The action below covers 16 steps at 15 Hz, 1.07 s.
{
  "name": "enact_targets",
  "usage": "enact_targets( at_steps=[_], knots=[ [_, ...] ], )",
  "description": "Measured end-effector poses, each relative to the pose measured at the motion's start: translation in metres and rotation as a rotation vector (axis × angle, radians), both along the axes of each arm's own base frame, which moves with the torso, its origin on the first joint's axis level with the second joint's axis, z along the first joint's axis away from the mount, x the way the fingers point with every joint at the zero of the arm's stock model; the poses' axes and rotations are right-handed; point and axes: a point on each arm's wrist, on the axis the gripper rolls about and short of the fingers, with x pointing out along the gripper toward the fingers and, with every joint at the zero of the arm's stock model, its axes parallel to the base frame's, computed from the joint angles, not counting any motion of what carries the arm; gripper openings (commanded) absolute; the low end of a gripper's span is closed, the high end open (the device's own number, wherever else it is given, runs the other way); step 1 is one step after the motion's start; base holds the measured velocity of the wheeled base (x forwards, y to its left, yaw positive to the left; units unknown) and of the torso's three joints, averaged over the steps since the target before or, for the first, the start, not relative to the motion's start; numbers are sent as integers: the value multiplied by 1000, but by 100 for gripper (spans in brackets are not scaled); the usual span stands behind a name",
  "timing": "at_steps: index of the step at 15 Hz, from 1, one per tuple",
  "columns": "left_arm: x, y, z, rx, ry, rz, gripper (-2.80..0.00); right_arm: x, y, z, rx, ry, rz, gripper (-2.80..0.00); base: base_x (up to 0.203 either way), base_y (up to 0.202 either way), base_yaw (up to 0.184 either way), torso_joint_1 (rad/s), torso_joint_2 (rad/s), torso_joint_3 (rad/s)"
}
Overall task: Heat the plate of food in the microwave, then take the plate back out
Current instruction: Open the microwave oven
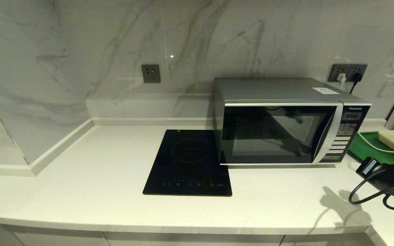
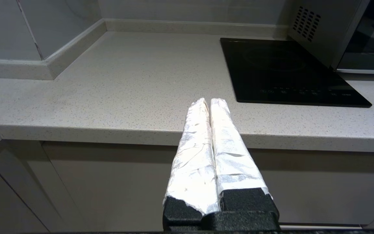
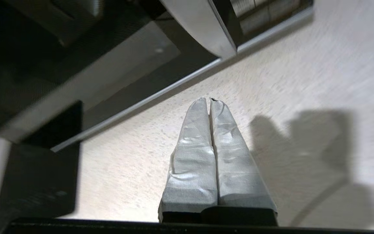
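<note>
Right end effector (image 3: 210, 101): two tape-wrapped fingers (image 3: 193, 152) pressed flat together along their whole length, nothing between them, nothing touched. It hangs above the bare tabletop (image 3: 304, 65), tips directed toward the lower front corner of the microwave (image 3: 203, 29), near the curved silver trim, apart from it. Its shadow falls on the tabletop beside it. In the head view only the right arm's black wrist body and looping cables (image 1: 385, 184) show at the right edge, in front of the microwave's keypad side.

Left end effector (image 2: 210, 101): two foil-wrapped fingers (image 2: 195, 156) closed against each other, empty. It is held off the front edge of the tabletop (image 2: 109, 91), before the cabinet fronts, well apart from the appliances; outside the head view.

Microwave (image 1: 279, 133): silver-grey Panasonic, door shut, dark glass reflective, standing at the back right of the tabletop, plugged-in wall socket (image 1: 349, 72) behind it.

Induction cooktop (image 1: 190, 164): flat, black, just left of the microwave, its edge touching or nearly touching the casing.

Green tray (image 1: 368, 147): right of the microwave, carrying a cream tray (image 1: 393, 138).

Plate of food: not visible in any view; the dark door does not reveal whether it is inside.
</note>
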Motion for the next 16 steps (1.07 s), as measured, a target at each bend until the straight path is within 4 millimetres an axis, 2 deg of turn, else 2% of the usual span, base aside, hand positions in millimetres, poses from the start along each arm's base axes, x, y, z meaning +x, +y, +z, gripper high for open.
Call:
enact_targets(
  at_steps=[2,5,7,9,11,13,16],
  knots=[
    [0,0,0,0,0,0,-280,-7,15,36,-153,-11,18,-280,0,0,0,0,0,0],
    [0,0,0,0,0,0,-280,-20,50,96,-302,29,-14,-280,0,0,0,0,0,0],
    [0,0,0,0,0,0,-280,-44,71,120,-404,82,-57,-280,0,0,0,0,0,0],
    [0,0,0,0,0,0,-280,-70,78,141,-500,43,-60,-280,0,0,0,0,0,0],
    [0,0,0,0,0,0,-280,-104,80,159,-563,-13,-27,-280,0,0,0,0,0,0],
    [0,0,0,0,0,0,-280,-148,79,171,-585,-46,0,-280,0,0,0,0,0,0],
    [0,0,0,0,0,0,-280,-219,72,174,-587,-89,19,-280,0,0,0,0,0,0]
  ],
)
